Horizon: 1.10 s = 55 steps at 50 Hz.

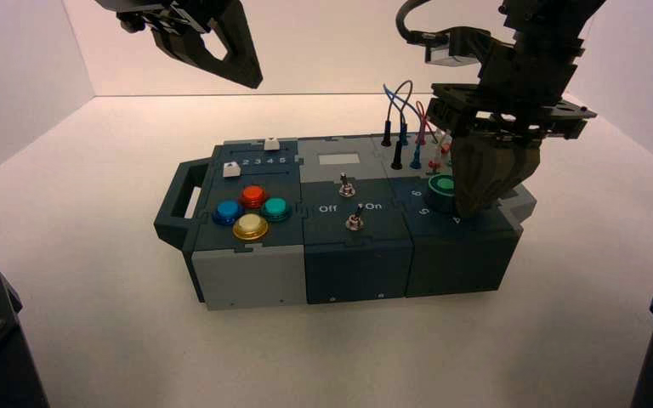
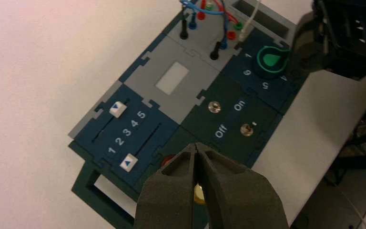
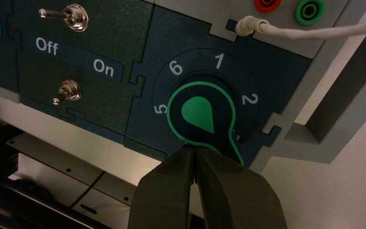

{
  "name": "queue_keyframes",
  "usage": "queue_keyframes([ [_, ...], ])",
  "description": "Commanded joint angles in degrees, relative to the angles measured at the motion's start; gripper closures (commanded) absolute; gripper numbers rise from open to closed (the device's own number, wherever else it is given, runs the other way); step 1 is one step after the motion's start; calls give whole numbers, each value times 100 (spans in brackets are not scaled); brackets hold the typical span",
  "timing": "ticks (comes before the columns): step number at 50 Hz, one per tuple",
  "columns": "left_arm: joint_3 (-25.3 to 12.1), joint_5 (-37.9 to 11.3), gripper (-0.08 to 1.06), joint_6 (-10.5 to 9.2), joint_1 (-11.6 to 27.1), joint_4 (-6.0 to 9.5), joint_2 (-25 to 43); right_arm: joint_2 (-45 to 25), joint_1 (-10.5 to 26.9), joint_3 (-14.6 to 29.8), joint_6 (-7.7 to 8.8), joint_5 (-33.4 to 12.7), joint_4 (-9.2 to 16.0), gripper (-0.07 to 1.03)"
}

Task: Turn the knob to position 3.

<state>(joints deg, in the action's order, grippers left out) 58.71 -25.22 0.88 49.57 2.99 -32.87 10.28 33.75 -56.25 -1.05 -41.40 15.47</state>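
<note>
Fingers together, the left gripper (image 2: 195, 145) hangs in the air above the left part of the box (image 1: 354, 280). At the box's left end is a dark handle (image 1: 170, 202). Beside it are two white sliders: the nearer (image 2: 128, 162) sits at the 1 end of its track, the farther (image 2: 117, 109) toward the 5 end. In front of them is a cluster of four round buttons: blue (image 1: 228, 212), red (image 1: 253, 196), yellow (image 1: 250, 226) and green (image 1: 276, 209).

The middle section carries a pale rectangle (image 1: 338, 159) at the back and two small metal toggle switches (image 1: 347, 188) (image 1: 354, 220) by the lettering "Off" and "On". Farther right, at the back, blue, black, red and white wires (image 1: 407, 102) rise from coloured plugs.

In the right front section is the task's dark green, teardrop-shaped knob (image 3: 199, 114), rimmed in bright green. Its tapered tip points away from the 6, past a partly covered numeral next to the 2. The right gripper (image 3: 194, 149) is at the knob, its fingers together, their tips at the knob's rim beside the tapered part; whether they touch it, I cannot tell.
</note>
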Motion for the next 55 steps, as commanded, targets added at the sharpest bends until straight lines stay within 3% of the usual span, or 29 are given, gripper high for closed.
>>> queue_keyframes([
  [1,-185,18,101,18,88,18,9,44,-18,79,-26,9,-9,99],
  [42,-193,26,101,18,229,18,35,44,-35,97,-26,-246,-88,99],
  [55,-193,9,101,18,229,9,0,44,-35,105,-167,-369,-308,99],
])
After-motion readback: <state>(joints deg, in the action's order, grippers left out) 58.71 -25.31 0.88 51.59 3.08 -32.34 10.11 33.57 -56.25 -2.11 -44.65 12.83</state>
